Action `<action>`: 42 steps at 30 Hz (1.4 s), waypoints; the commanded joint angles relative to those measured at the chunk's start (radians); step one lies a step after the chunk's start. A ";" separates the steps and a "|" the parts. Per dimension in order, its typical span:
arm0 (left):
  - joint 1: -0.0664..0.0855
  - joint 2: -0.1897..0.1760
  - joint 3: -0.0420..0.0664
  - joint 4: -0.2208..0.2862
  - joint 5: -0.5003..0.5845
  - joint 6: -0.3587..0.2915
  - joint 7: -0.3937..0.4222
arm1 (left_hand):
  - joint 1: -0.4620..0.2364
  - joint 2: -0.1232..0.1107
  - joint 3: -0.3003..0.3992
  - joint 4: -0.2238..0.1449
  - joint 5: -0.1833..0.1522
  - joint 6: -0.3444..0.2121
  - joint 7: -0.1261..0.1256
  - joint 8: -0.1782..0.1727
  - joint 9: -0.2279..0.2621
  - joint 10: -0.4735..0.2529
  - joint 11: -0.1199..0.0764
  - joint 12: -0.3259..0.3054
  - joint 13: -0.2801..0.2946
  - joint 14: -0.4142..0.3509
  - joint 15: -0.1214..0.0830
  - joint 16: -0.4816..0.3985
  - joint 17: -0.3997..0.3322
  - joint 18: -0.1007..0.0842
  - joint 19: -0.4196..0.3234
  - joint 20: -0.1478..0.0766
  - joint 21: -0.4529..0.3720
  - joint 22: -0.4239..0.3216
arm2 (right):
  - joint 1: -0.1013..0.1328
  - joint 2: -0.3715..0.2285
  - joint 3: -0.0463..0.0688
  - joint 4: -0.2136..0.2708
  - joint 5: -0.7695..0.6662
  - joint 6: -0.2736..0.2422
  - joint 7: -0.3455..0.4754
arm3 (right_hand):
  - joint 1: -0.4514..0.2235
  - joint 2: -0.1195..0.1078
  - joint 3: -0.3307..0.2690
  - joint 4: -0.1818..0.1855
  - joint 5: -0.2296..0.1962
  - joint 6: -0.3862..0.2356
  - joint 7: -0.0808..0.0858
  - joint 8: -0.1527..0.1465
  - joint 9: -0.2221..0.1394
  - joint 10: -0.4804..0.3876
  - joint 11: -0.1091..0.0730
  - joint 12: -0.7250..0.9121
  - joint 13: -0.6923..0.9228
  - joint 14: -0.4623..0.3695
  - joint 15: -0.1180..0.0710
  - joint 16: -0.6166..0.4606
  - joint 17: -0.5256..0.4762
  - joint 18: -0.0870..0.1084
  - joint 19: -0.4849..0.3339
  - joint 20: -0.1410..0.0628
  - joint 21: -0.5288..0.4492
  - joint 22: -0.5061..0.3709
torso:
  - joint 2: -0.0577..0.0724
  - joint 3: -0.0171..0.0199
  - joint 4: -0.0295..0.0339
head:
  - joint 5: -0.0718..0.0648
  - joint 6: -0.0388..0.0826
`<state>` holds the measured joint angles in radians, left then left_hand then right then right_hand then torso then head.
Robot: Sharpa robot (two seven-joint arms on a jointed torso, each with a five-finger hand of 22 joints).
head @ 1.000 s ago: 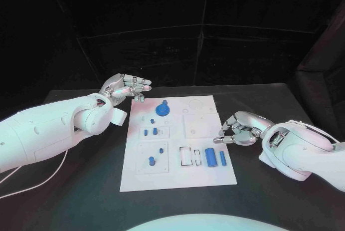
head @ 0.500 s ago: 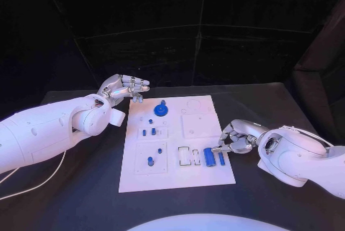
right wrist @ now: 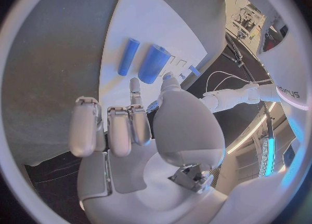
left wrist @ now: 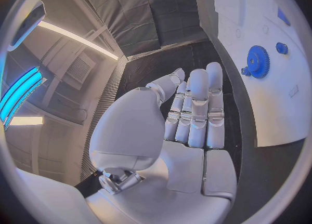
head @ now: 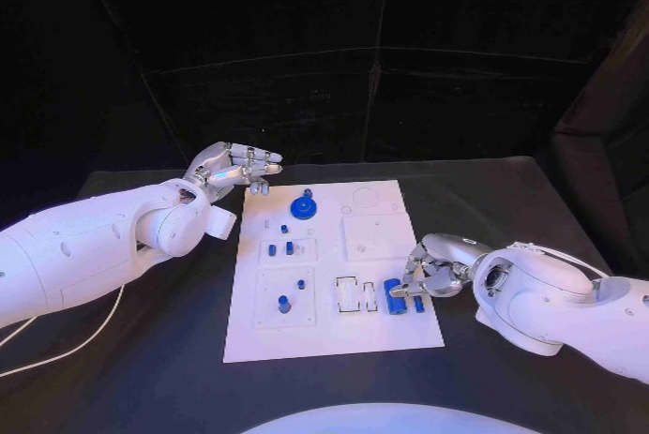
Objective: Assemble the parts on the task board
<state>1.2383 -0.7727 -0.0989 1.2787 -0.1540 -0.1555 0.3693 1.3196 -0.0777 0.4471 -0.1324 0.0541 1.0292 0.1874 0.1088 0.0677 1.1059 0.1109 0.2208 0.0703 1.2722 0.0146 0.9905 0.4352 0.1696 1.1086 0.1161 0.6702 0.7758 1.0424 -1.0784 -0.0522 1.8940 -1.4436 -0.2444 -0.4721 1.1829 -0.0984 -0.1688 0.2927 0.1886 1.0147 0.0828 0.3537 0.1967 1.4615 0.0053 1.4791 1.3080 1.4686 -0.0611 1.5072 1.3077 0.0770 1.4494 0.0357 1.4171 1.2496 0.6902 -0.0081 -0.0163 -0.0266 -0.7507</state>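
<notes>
L hand (head: 238,166): raised beyond the far-left corner of the task board (head: 333,336), off the table (head: 162,378). Fingers straight, side by side, thumb folded toward them. Nothing in it; L wrist view has the fingers (left wrist: 195,107) lined up together, bare.
L arm: comes in from the left, white forearm angled toward the far side, elbow near the left edge.
R hand (head: 430,271): raised over the board's right edge, near-right part. Curled fingertips (head: 401,289) sit above the two blue cylinders. Head view can't tell if they pinch a cylinder or only touch; R wrist view shows the grip is empty.
R arm: comes in from the right, bulky wrist housing just right of the hand.
Fat cylinder (head: 392,296): lies on the board's near-right part, long axis near-far.
Thin cylinder (head: 418,303): just right of the fat one, parallel, partly under the R hand.
Blue gear (head: 305,207): far part of the board, left of middle, w/ a small blue peg at its far side.
Small blue pegs (head: 284,305): stand in the left column's plates.
R wrist view adds: both cylinders (right wrist: 153,64) beyond the fingertips, w/ a visible gap, one finger stretched toward them.
L wrist view adds: gear (left wrist: 260,61) teeth and a round blue knob (left wrist: 281,48) beside it.
</notes>
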 commanded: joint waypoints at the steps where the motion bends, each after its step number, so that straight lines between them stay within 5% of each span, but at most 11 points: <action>1: 0.001 0.000 0.001 0.001 0.004 0.009 0.001 | 0.000 0.010 -0.005 0.003 -0.004 -0.007 -0.001 0.001 0.000 -0.006 -0.002 0.004 -0.001 -0.004 0.004 -0.003 -0.001 0.013 -0.004 0.003 -0.006 -0.002 | -0.005 0.009 0.000 -0.006 -0.020 0.038 -0.015 | 0.003 0.005 0.006 -0.001 0.005 -0.007 -0.003 0.006 0.003 0.049 -0.004 0.004 0.138 0.074 -0.007 0.007 0.105 -0.015 0.007 0.003 0.004 0.002 | 0.001 -0.0009 0.0015 | 0.000 -0.003; 15: 0.000 -0.003 0.001 0.001 0.004 0.011 -0.001 | 0.000 0.010 -0.005 0.003 -0.004 -0.007 -0.001 0.001 0.000 -0.006 -0.002 0.004 -0.001 -0.004 0.004 -0.004 -0.001 0.013 -0.004 0.003 -0.006 -0.002 | -0.036 0.056 0.000 -0.028 -0.035 0.066 -0.031 | 0.014 0.020 0.008 -0.004 0.023 -0.011 -0.004 0.021 0.015 0.046 -0.005 0.000 0.135 0.074 -0.007 0.007 0.106 -0.016 0.008 0.003 0.007 0.008 | 0.001 -0.0013 0.0009 | 0.003 -0.008; 19: 0.000 -0.004 0.001 0.002 0.004 0.011 -0.002 | 0.001 0.011 -0.004 0.002 -0.004 -0.007 -0.001 0.001 0.000 -0.006 -0.002 0.004 -0.001 -0.004 0.004 -0.004 -0.002 0.013 -0.004 0.003 -0.006 -0.002 | -0.038 0.062 0.000 -0.032 -0.045 0.046 -0.045 | 0.028 0.037 0.009 -0.006 0.060 -0.017 -0.004 0.032 0.025 0.044 -0.005 -0.003 0.134 0.073 -0.007 0.007 0.105 -0.017 0.009 0.004 0.009 0.013 | 0.001 -0.0017 -0.0001 | 0.002 -0.008; 23: -0.001 -0.004 0.001 0.002 0.004 0.011 -0.003 | 0.001 0.011 -0.004 0.002 -0.004 -0.007 -0.001 0.002 0.000 -0.006 -0.002 0.004 -0.001 -0.004 0.004 -0.004 -0.002 0.013 -0.004 0.003 -0.007 -0.002 | -0.039 0.063 0.000 -0.033 -0.063 0.021 -0.062 | 0.065 0.047 0.006 -0.019 0.141 -0.028 -0.003 0.041 0.035 0.044 -0.004 -0.005 0.136 0.073 -0.007 0.006 0.105 -0.017 0.008 0.004 0.010 0.014 | 0.001 -0.0015 0.0014 | 0.004 -0.007; 30: -0.002 -0.005 0.001 0.002 0.004 0.011 -0.003 | 0.002 0.012 -0.004 0.001 -0.004 -0.007 -0.002 0.002 0.000 -0.006 -0.002 0.005 -0.001 -0.004 0.003 -0.004 -0.002 0.013 -0.004 0.003 -0.007 -0.002 | -0.039 0.058 0.000 -0.022 -0.067 -0.005 -0.075 | 0.096 0.057 0.001 -0.033 0.191 -0.030 -0.002 0.047 0.043 0.043 -0.004 -0.009 0.135 0.073 -0.006 0.006 0.105 -0.016 0.007 0.005 0.009 0.013 | 0.000 -0.0017 0.0000 | 0.004 -0.008; 39: -0.003 -0.007 0.000 0.002 0.004 0.012 -0.004 | 0.002 0.012 -0.004 0.001 -0.004 -0.007 -0.002 0.002 0.000 -0.006 -0.002 0.005 -0.001 -0.004 0.003 -0.004 -0.002 0.013 -0.004 0.003 -0.007 -0.002 | -0.039 0.033 0.000 0.027 0.027 -0.107 -0.026 | 0.098 0.072 -0.017 -0.023 0.319 -0.016 -0.007 0.045 0.047 0.044 -0.008 -0.013 0.137 0.074 -0.010 0.009 0.113 -0.017 0.009 0.002 0.013 0.021 | -0.001 -0.0039 0.0001 | 0.002 -0.006; 42: -0.003 -0.007 0.000 0.003 0.004 0.012 -0.005 | 0.004 0.012 -0.003 0.000 -0.004 -0.008 -0.002 0.002 0.000 -0.007 -0.002 0.005 -0.001 -0.004 0.003 -0.004 -0.002 0.014 -0.004 0.002 -0.007 -0.002 | -0.039 0.030 0.001 0.040 0.044 -0.146 -0.007 | 0.096 0.071 -0.020 -0.021 0.324 -0.014 -0.007 0.045 0.047 0.044 -0.009 -0.014 0.137 0.075 -0.010 0.009 0.115 -0.018 0.010 0.001 0.014 0.022 | 0.001 -0.0037 0.0019 | 0.001 -0.004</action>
<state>1.2346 -0.7791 -0.0992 1.2793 -0.1540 -0.1538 0.3645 1.3249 -0.0724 0.4471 -0.1324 0.0542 1.0292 0.1873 0.1088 0.0677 1.1059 0.1109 0.2207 0.0703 1.2722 0.0146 0.9905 0.4344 0.1697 1.1086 0.1161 0.6665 0.7744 1.0023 -1.0472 -0.0521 1.9244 -1.4476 -0.3104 -0.5093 1.2870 -0.0286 -0.1824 0.2722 0.5084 0.9934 0.0753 0.3971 0.2408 1.4650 0.0017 1.4698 1.3077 1.4649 -0.0646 1.5108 1.3074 0.0772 1.4530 0.0394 1.4241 1.2707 0.6897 -0.0114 -0.0165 -0.0246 -0.7558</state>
